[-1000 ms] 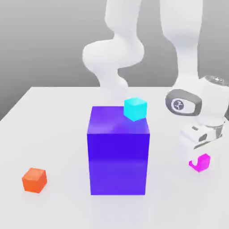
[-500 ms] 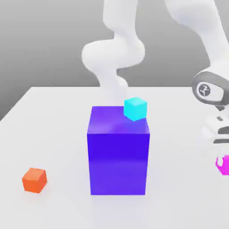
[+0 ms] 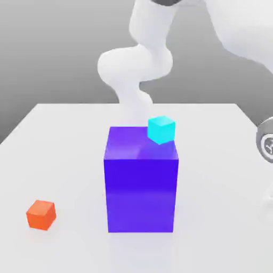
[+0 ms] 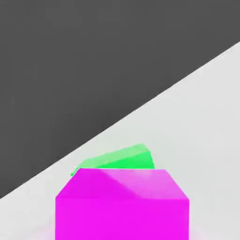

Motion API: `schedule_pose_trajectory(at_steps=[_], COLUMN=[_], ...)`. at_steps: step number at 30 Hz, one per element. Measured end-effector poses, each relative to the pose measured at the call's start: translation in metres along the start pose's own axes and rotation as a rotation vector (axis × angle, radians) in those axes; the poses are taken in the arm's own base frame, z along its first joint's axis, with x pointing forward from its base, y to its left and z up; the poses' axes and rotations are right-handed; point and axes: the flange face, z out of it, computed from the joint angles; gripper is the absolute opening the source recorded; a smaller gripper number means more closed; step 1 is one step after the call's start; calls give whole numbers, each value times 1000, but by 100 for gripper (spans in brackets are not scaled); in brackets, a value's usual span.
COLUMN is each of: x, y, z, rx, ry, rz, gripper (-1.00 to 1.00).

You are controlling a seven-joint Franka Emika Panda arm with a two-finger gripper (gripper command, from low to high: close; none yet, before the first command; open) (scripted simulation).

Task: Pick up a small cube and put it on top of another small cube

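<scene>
The small magenta-pink cube sits very close in front of the hand camera on the white table. Right behind it lies a green cube, partly hidden by it; I cannot tell whether the two touch. In the exterior view, part of the arm's wrist shows at the right edge, low over the table.
A big blue-violet block stands mid-table, with a cyan cube at its top back right corner. An orange cube lies near the front on the exterior view's left. In the hand view the table's edge runs just beyond the green cube.
The arm has swung towards the exterior view's right, taking the magenta-pink cube along and out past that view's right edge.
</scene>
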Motion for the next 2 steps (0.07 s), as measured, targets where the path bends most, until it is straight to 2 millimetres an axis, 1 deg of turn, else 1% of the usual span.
schedule_pose_trajectory(at_steps=[2], x=[0], y=[0], z=[0], rx=[0], ry=[0], rz=[0], gripper=[100])
